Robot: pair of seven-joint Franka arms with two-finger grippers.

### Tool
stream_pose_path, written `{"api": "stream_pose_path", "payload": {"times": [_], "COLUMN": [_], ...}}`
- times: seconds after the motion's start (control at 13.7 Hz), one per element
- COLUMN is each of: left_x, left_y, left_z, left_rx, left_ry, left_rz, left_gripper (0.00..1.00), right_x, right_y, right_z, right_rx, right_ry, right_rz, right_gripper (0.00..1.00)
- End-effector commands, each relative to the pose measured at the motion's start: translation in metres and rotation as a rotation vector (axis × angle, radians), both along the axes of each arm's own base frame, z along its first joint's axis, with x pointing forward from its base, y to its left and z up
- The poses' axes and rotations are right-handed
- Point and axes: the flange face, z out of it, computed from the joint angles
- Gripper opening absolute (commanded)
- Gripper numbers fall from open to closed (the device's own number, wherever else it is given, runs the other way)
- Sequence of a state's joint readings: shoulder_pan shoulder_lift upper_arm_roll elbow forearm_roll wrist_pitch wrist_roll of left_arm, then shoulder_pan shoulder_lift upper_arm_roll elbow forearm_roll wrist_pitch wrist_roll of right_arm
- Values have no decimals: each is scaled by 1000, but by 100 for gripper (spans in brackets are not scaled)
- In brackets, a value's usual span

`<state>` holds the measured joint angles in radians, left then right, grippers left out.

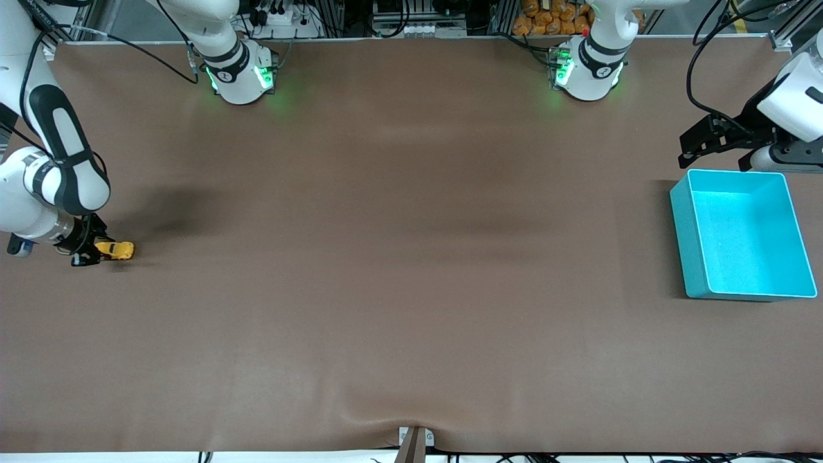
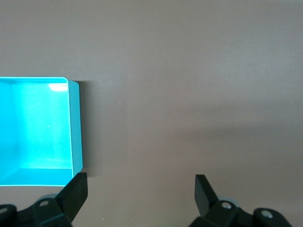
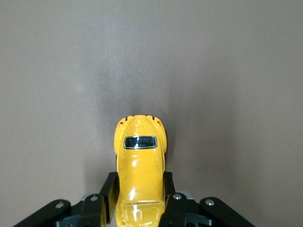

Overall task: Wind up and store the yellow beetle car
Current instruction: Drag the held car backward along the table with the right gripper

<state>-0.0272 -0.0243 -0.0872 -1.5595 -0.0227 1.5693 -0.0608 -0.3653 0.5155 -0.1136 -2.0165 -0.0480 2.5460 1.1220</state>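
Gripping the yellow beetle car at the right arm's end of the brown tabletop, the right gripper has its jaws closed on the toy low over the surface, while the left gripper waits above the tabletop beside the turquoise bin, which sits at the left arm's end. The left wrist view shows the left gripper with jaws spread open and empty, the bin beside them. The right wrist view shows the car clamped at its flanks between both jaws of the right gripper.
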Motion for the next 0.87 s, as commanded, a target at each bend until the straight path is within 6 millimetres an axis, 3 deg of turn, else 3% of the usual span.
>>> {"api": "stream_pose_path", "payload": {"times": [0.0, 0.51, 0.58, 0.8], "left_x": [3, 5, 5, 5], "left_y": [2, 4, 4, 4], "left_z": [2, -1, -1, -1], "left_rx": [17, 18, 18, 19], "left_ry": [-14, -9, -9, -10], "left_rz": [5, 2, 1, 1], "left_gripper": [100, 100, 100, 100], "right_x": [-3, -5, -5, 3], "right_y": [-13, -24, -24, -26], "right_z": [-46, -44, -44, -32], "right_rx": [-7, -14, -13, -19], "right_ry": [26, 22, 23, 9], "right_rz": [20, 12, 12, 14], "right_gripper": [7, 7, 14, 100]}}
